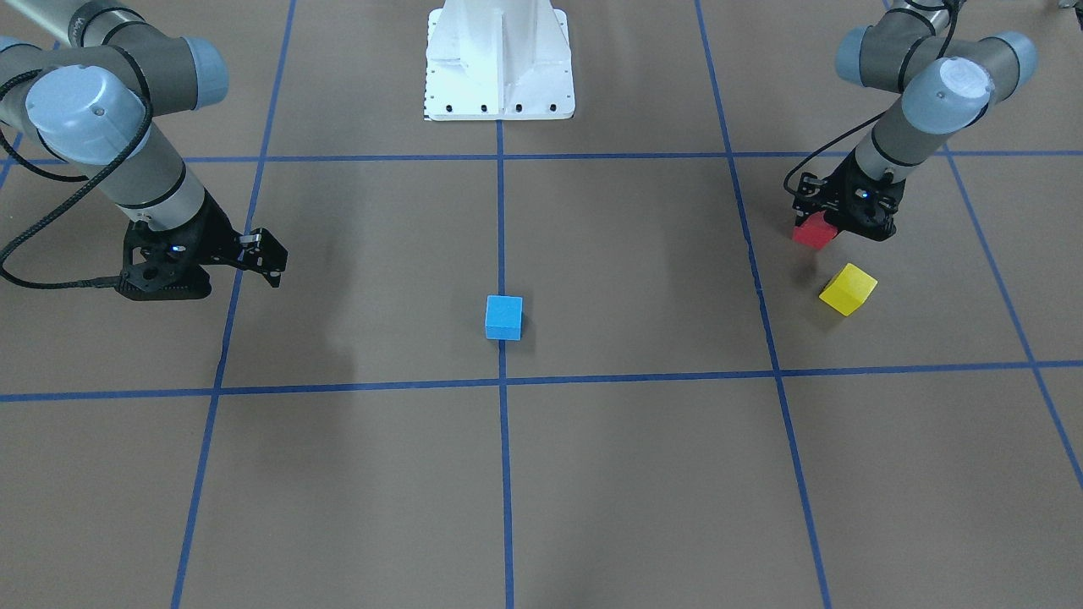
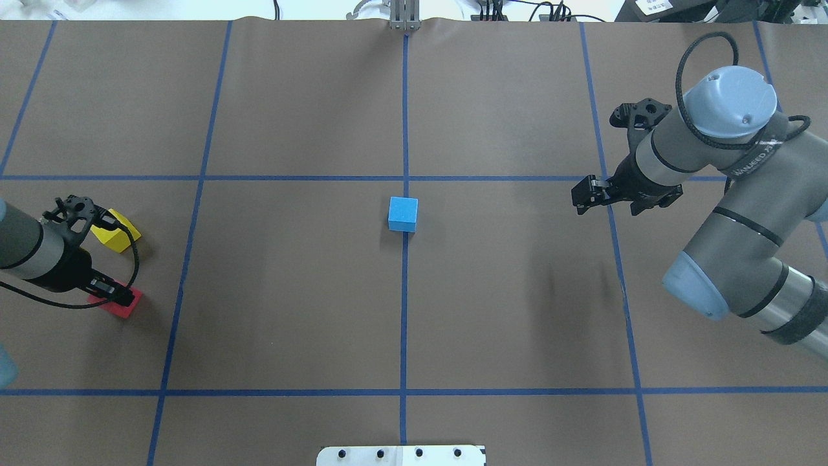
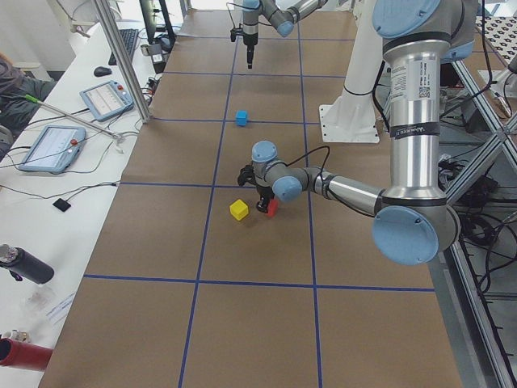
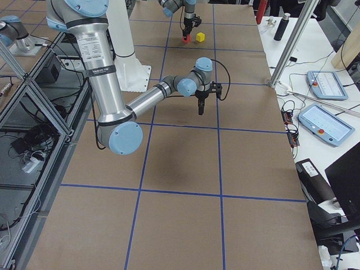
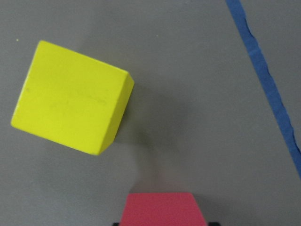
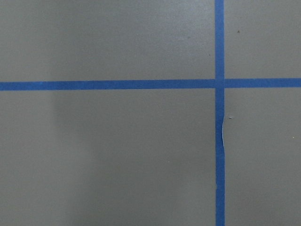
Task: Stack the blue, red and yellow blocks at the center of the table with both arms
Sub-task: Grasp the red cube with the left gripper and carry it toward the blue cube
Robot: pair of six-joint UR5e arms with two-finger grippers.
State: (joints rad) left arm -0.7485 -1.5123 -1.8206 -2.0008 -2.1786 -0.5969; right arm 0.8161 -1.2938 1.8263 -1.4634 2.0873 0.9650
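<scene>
Red block [image 2: 123, 307] is sitting at the far left of the overhead view, and the left gripper [image 2: 111, 291] is standing over it with its jaws appearing clenched on the block's sides. In the left wrist view the block is showing at the bottom edge, between the jaws. Whether it is resting on the table [image 2: 291, 291] or hanging just above it cannot be told.

Yellow block [image 2: 119, 233] is lying just beside the red one, on the side away from the robot base, turned at an angle and not touching it.

Blue block [image 2: 403, 214] is resting at the table centre on the middle tape line [image 2: 405, 310]. It is well apart from the left gripper, toward the robot's right, so the coming move is judged to be a lift and a long sideways carry to that spot.

Right gripper [image 2: 584, 195] is hovering over bare table, nearer the blue block than the left one. Its jaw state cannot be told.

Count: one red, one yellow and one blue block; two grippers.
</scene>
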